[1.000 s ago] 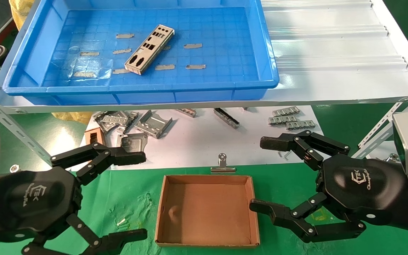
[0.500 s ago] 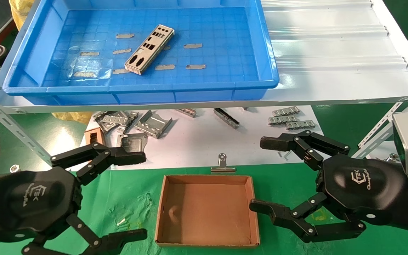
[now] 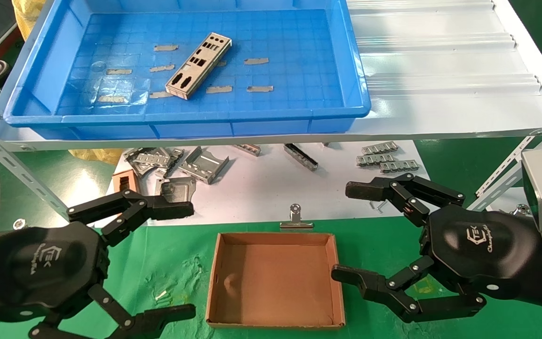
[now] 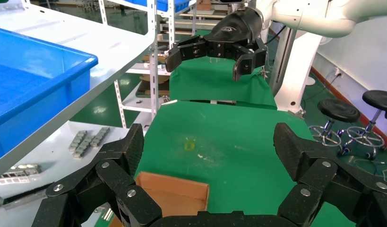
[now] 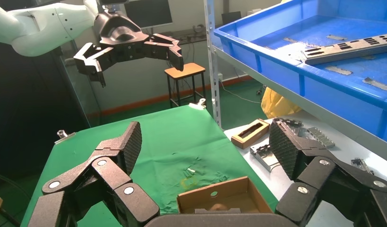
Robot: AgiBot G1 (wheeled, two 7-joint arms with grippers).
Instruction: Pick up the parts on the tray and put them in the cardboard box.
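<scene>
One silver punched plate [image 3: 198, 65] lies slanted on the floor of the blue tray [image 3: 355, 70] on the upper shelf; it also shows in the right wrist view [image 5: 349, 47]. The empty cardboard box [image 3: 274, 278] sits on the green cloth below, between both arms. My left gripper [image 3: 181, 258] is open and empty left of the box. My right gripper [image 3: 351, 233] is open and empty right of the box. Both hang low, well short of the tray.
Grey tape scraps [image 3: 256, 60] dot the tray floor. Bent grey brackets [image 3: 203, 165], clips [image 3: 384, 160] and a small brown block [image 3: 124, 180] lie on the white lower shelf under the tray. A binder clip [image 3: 295, 220] sits behind the box. Slanted shelf struts [image 3: 21, 174] flank both arms.
</scene>
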